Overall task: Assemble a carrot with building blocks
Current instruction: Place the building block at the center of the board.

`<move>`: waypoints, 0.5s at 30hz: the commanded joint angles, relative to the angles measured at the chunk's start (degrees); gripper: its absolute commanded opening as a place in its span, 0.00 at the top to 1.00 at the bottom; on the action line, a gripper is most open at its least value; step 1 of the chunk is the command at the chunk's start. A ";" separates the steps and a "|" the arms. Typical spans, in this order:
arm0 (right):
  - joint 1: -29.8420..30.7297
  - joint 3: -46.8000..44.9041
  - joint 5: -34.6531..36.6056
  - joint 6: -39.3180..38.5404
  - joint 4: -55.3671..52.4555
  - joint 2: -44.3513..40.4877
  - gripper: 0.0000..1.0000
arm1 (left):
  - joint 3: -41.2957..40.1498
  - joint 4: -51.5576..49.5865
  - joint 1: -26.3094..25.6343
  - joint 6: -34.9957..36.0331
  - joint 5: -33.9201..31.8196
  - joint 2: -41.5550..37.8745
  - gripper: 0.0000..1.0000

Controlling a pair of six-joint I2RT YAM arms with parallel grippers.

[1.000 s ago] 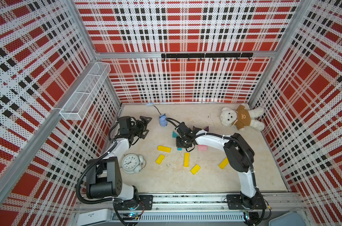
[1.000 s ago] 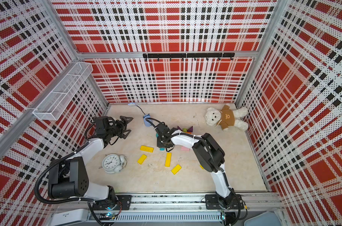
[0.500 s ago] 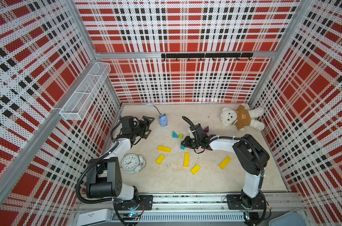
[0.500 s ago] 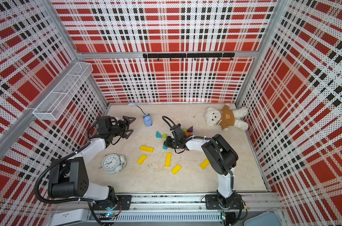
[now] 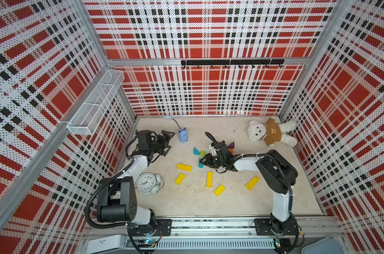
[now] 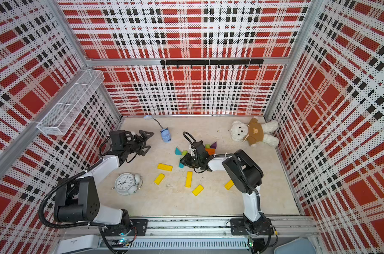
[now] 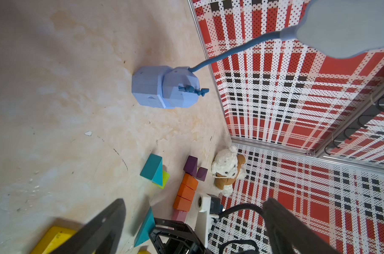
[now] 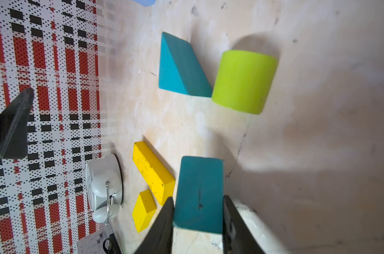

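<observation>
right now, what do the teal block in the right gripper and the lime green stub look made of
Teal block: probably painted wood with a matte finish; solid colour, with dark scuffs and a small mark on its face.
Lime-green stub: likely the same painted wood, matte, with faint streaks along its curved side; dense plastic cannot be ruled out.

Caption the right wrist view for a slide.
Right tool clamps a teal block; teal wedge, lime stub, two yellow bars and clock beyond.

so the right gripper (image 5: 203,162) sits right at a teal block (image 5: 200,165) (yellow bars (image 5: 184,167) scattered just beside), left gripper (image 5: 167,142) spread wide
</observation>
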 commanded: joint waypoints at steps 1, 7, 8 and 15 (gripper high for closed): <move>-0.08 -1.34 -0.51 1.32 3.73 0.54 0.65 | 0.27 1.26 -0.46 0.53 0.51 0.06 0.00; -0.22 -2.74 0.86 0.29 1.35 -0.31 0.63 | 0.25 1.24 -0.88 0.55 0.46 0.20 0.01; -0.27 -3.04 1.14 0.40 1.27 -0.27 0.62 | 0.25 1.26 -0.90 0.55 0.45 0.15 0.00; -1.13 -5.08 1.26 0.90 2.54 -0.46 0.60 | 0.22 1.26 -1.57 0.73 0.35 0.19 0.01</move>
